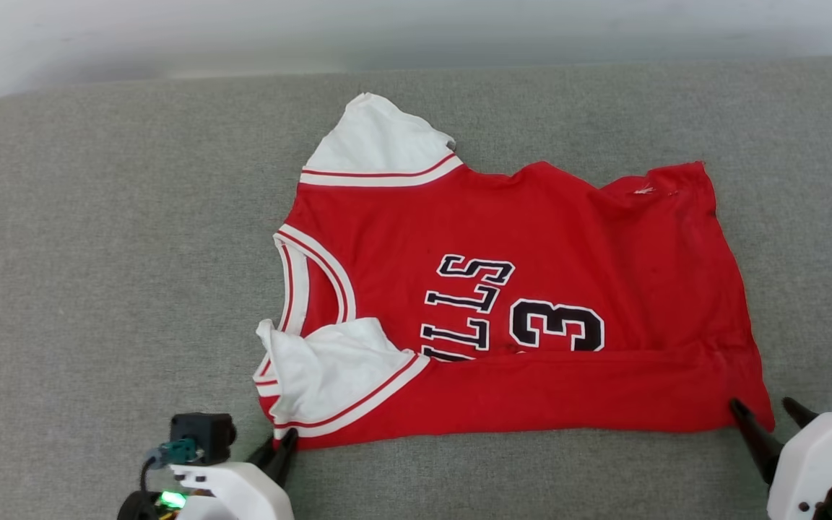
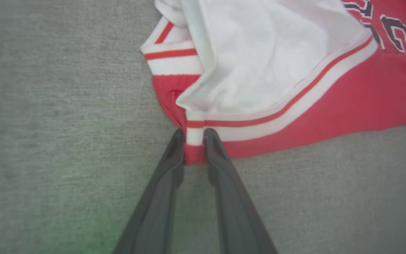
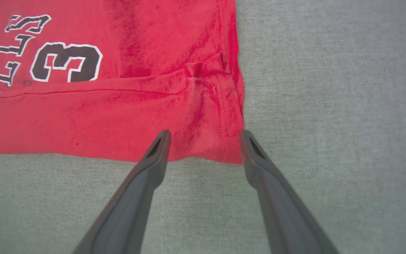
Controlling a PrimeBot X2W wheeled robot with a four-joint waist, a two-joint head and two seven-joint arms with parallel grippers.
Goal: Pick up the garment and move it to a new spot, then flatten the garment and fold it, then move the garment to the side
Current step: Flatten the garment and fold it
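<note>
A red basketball jersey, the garment, lies spread sideways near the middle of a grey fabric-covered table, its neck opening towards the left and its bottom hem towards the right. The near long side is folded up over the front, and the fold hides the lower part of the black, white-outlined lettering and number. One white sleeve with red-and-white striped trim sticks out at the far left. The other white sleeve lies crumpled on the near left corner. The robot's left hand is at that near left corner. In the left wrist view its two dark fingers are drawn narrow, with a small bunch of red fabric and striped trim pinched between their tips. The robot's right hand is at the near right corner of the jersey, by the hem. In the right wrist view its fingers stand wide apart, one over the red cloth and one at the hem edge, with the wrinkled corner lying between them, ungripped.
</note>
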